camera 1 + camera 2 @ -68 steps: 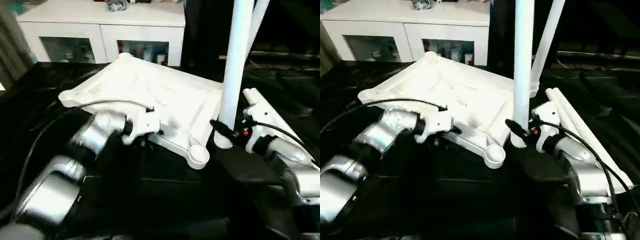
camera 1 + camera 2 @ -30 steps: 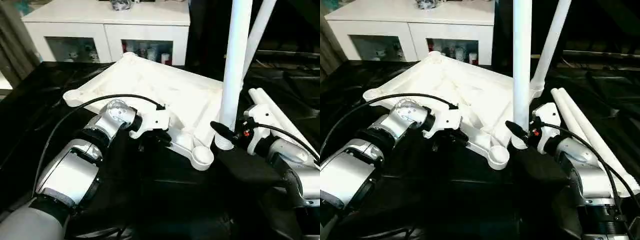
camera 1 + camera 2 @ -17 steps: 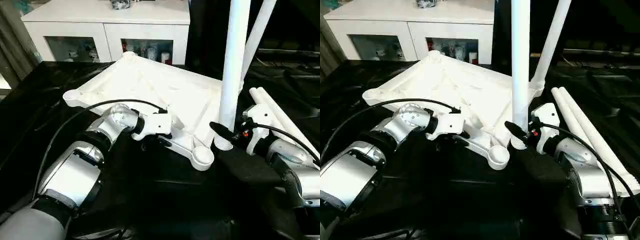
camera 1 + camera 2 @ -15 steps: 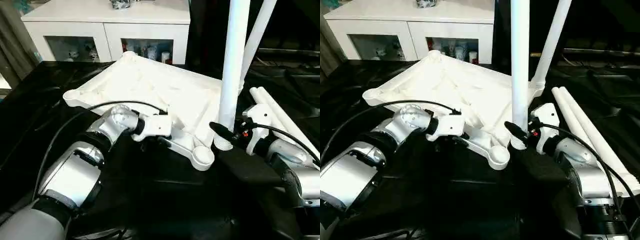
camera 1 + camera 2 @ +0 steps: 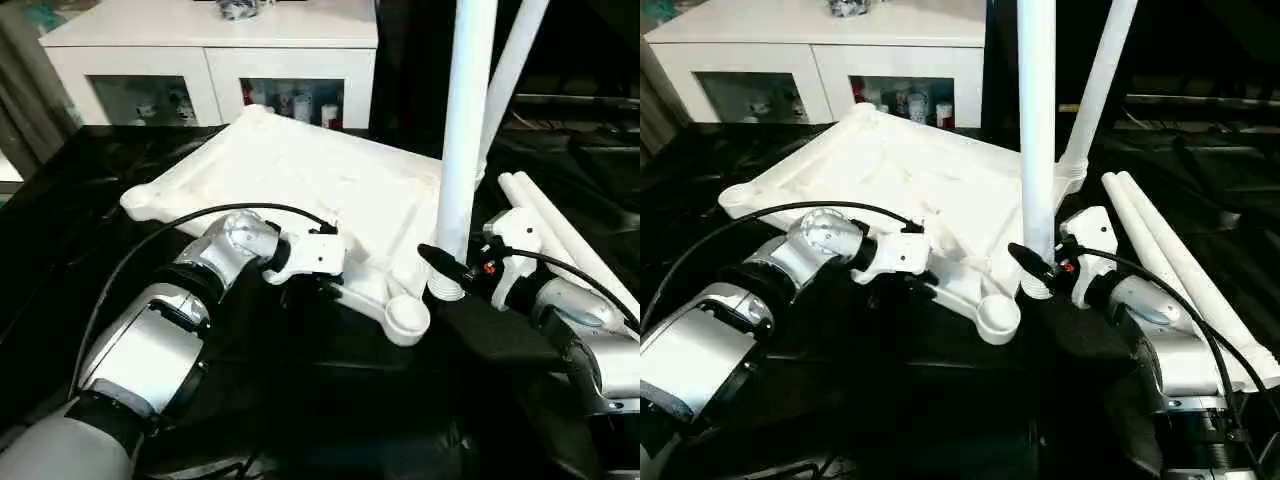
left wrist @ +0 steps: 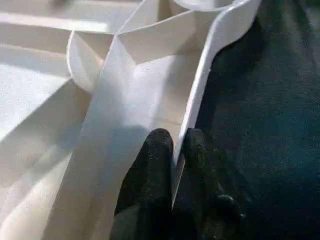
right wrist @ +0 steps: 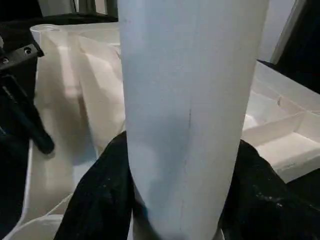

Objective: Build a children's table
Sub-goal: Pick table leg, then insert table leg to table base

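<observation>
- Step in hand, by my reading: fitting a leg into the near corner socket (image 5: 406, 318) of the upturned tabletop (image 5: 300, 180), which sits mid-table on the black work table (image 5: 60, 200).
- At about 10 o'clock of that socket, the left gripper (image 6: 172, 150) pinches the tabletop's raised near rim between its two fingers.
- At 3 o'clock, the right gripper (image 7: 175, 175) clasps an upright leg (image 5: 462, 150); its foot hangs just beside the socket, not over it.
- Next move likely calls for carrying the leg's foot over the socket, plumb, then pressing down while the left steadies.
- Farther: two spare legs (image 5: 560, 240) at 2 o'clock, one leg already standing in the far corner, and a white cabinet (image 5: 210, 60) at 12.
- No readable writing or brand.
</observation>
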Tool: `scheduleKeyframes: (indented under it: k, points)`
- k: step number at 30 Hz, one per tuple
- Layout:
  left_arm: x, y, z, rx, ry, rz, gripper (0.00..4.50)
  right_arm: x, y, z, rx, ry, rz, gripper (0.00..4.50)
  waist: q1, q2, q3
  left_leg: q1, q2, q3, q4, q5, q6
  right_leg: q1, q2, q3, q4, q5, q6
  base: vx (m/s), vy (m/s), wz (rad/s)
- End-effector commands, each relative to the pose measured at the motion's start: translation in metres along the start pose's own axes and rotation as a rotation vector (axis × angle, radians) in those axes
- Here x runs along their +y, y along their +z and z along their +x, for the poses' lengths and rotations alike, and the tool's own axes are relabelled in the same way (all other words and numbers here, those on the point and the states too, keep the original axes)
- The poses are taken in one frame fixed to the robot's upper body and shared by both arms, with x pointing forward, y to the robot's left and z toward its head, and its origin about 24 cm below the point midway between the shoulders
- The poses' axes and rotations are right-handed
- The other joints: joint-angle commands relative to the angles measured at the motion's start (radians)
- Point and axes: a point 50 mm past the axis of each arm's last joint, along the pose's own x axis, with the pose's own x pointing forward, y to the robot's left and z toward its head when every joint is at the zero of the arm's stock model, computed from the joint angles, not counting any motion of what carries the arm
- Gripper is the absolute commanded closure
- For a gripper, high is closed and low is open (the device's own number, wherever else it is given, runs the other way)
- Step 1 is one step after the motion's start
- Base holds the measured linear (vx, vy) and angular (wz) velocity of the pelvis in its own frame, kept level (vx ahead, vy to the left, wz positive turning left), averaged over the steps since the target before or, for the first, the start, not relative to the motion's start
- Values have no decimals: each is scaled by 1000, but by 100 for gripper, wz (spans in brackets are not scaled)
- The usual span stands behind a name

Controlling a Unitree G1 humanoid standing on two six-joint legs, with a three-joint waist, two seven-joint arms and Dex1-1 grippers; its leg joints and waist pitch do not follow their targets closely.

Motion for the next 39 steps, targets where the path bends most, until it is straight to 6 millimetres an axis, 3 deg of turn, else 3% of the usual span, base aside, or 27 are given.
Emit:
scheduleKeyframes:
  k: [1,3,4,6,7,8,9,10,11,12,13,14,15,16,18,20,22,24,26,27,28,29,30,34,37,38,39]
  points:
    - [-14,-22,-6,98,-118,-114,417,2,4,3,-21,7,-17,261,8,-19,-71,15,80,-32,-63,-81,108,51,-110,46,-61,133,-302,0,0,0]
    - [-14,-25,-9,112,-123,-138,428,2,4,4,-22,8,-17,261,5,-18,-69,15,80,-31,-64,-92,106,49,-111,45,-63,104,-304,0,0,0]
    - [-14,-26,-9,117,-116,-147,432,2,3,4,-23,9,-16,261,1,-30,-67,15,79,-30,-66,-100,106,50,-110,45,-68,80,-303,0,0,0]
    - [-14,-29,-12,128,-91,-174,444,2,3,6,-26,11,-12,261,1,-22,-66,13,78,-31,-66,-96,105,50,-112,45,-68,55,-302,0,0,0]
    - [-14,-30,-13,114,-81,-193,444,2,3,8,-29,14,-7,261,0,-39,-66,11,78,-32,-67,-84,107,53,-114,44,-63,52,-303,0,0,0]
    - [-14,-30,-13,114,-81,-193,448,2,3,8,-29,14,-7,261,-2,-35,-63,11,77,-30,-68,-88,110,48,-113,44,-68,33,-300,0,0,0]
    - [-15,-31,-14,93,-68,-227,448,3,4,11,-32,17,-5,261,-3,-53,-67,9,76,-30,-66,-72,111,54,-117,43,-62,20,-295,0,0,0]
    - [-15,-31,-14,93,-68,-227,449,3,4,11,-32,17,-5,261,-4,-50,-58,8,75,-29,-70,-81,113,46,-115,43,-74,-15,-288,0,0,0]
    - [-19,-33,-16,52,-50,-302,449,3,6,18,-39,28,1,261,-7,-55,-61,7,81,-32,-74,-71,106,50,-120,40,-68,-40,-284,0,0,0]
    - [-19,-33,-16,52,-50,-302,449,3,6,18,-39,28,1,261,-13,-54,-58,0,78,-33,-75,-67,106,49,-116,38,-70,-49,-280,0,0,0]
    - [-22,-35,-16,45,-32,-328,449,3,7,21,-41,29,2,261,-7,-62,-64,9,81,-31,-75,-68,97,47,-116,37,-68,-48,-270,0,0,0]
    - [-26,-37,-16,42,-4,-360,449,3,9,24,-45,32,4,261,-11,-75,-62,15,85,-27,-75,-70,99,41,-114,41,-70,-20,-277,0,0,0]
    - [-26,-37,-16,42,-4,-360,449,3,9,24,-45,32,4,261,-11,-70,-64,13,86,-29,-75,-62,96,44,-116,41,-61,8,-285,0,0,0]
    - [-30,-40,-15,39,41,-390,449,3,9,26,-48,23,5,261,-13,-74,-63,12,87,-27,-75,-48,104,41,-115,40,-58,51,-291,0,0,0]
    - [-33,-41,-14,36,72,-410,449,3,10,27,-50,17,7,261,-12,-73,-63,18,86,-24,-73,-52,107,37,-112,42,-60,71,-300,0,0,0]
    - [-33,-41,-14,36,72,-410,449,3,10,27,-50,17,7,261,-10,-75,-63,20,84,-22,-73,-62,103,37,-111,42,-63,67,-300,0,0,0]
    - [-42,-32,-3,-57,171,-442,449,3,10,27,-65,-10,30,261,-14,-84,-60,14,86,-22,-77,-78,91,42,-112,41,-65,39,-286,0,0,0]
    - [-44,-29,-1,-84,196,-445,449,3,10,27,-67,-17,35,261,-12,-80,-61,19,85,-19,-74,-78,88,38,-110,44,-67,28,-287,0,0,0]
    - [-47,-20,5,-129,267,-434,449,3,11,28,-81,-26,64,261,-8,-107,-59,15,86,-18,-75,-61,98,40,-112,42,-63,5,-270,0,0,0]
    - [-49,-15,6,-137,293,-440,449,3,12,29,-90,-26,82,261,-5,-101,-59,18,85,-18,-75,-62,98,36,-111,42,-67,-8,-266,0,0,0]
    - [-49,-15,6,-137,293,-440,449,3,12,29,-90,-26,82,261,-4,-106,-59,22,91,-18,-77,-64,93,31,-111,42,-66,-19,-265,0,0,0]
    - [-50,-12,6,-142,315,-443,449,4,13,33,-97,-22,97,261,-5,-117,-57,23,91,-16,-78,-66,91,29,-108,41,-69,-25,-262,0,0,0]
    - [-52,-10,5,-147,325,-436,449,6,13,37,-101,-14,106,261,-7,-120,-57,22,92,-17,-80,-64,84,30,-109,40,-63,-12,-263,0,0,0]
    - [-56,-8,4,-182,316,-391,449,7,11,44,-96,-11,107,261,-6,-123,-55,27,88,-14,-80,-71,64,27,-104,42,-65,14,-259,0,0,0]
    - [-58,-4,3,-213,325,-363,449,7,15,44,-108,-15,105,261,1,-106,-59,29,88,-15,-78,-53,51,31,-105,44,-56,90,-259,0,0,0]
    - [-58,-3,3,-221,327,-362,403,7,17,43,-114,-16,105,261,1,-118,-60,28,86,-13,-76,-41,54,34,-102,44,-53,136,-266,0,0,0]
    - [-58,-3,3,-227,314,-379,403,8,18,43,-118,-18,105,261,2,-103,-60,29,86,-14,-76,-41,52,33,-103,45,-52,142,-268,0,0,0]
